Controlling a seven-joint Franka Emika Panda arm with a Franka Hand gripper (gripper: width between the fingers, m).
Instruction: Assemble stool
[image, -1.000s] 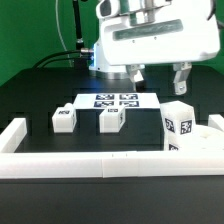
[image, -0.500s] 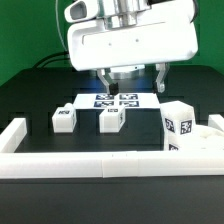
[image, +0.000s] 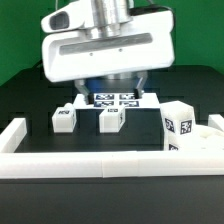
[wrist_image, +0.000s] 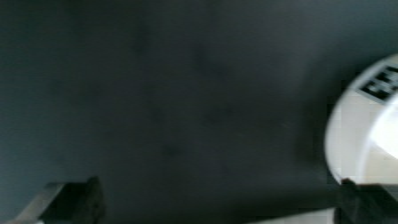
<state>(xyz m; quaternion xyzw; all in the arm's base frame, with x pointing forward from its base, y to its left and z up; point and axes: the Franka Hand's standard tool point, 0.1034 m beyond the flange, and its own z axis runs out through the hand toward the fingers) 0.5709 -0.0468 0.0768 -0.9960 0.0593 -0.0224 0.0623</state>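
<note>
The white rail (image: 100, 165) runs along the bottom of the exterior view and turns up along the exterior view's left, walling in the black counter (image: 30, 95) like a shallow tray. All the stool parts lie inside it.

Two small legs sit side by side left of centre, the left leg (image: 64, 118) and the middle leg (image: 111, 120). They are apart from each other, with bare counter between them and the front rail. The third leg (image: 178, 125) stands upright toward the exterior view's right, showing two tags. It is just beside or on the seat (image: 205, 145); I cannot tell which. The seat lies at the lower right, close behind the rail and cut off by the frame edge. The marker board (image: 115, 100) lies flat behind the middle leg.

The end effector (image: 111, 93) hangs at upper centre above the marker board, and its white body hides much of the background. In the wrist view the end effector (wrist_image: 219, 200) is spread wide, with one fingertip (wrist_image: 75, 200) far from the other and mostly dark counter between them. It grips nothing. A white curved rim with a tag shows at one edge of that view, by its shape the seat (wrist_image: 365, 140), clear of the fingers.

Open counter lies at the exterior view's left, between the left leg and the side rail.
</note>
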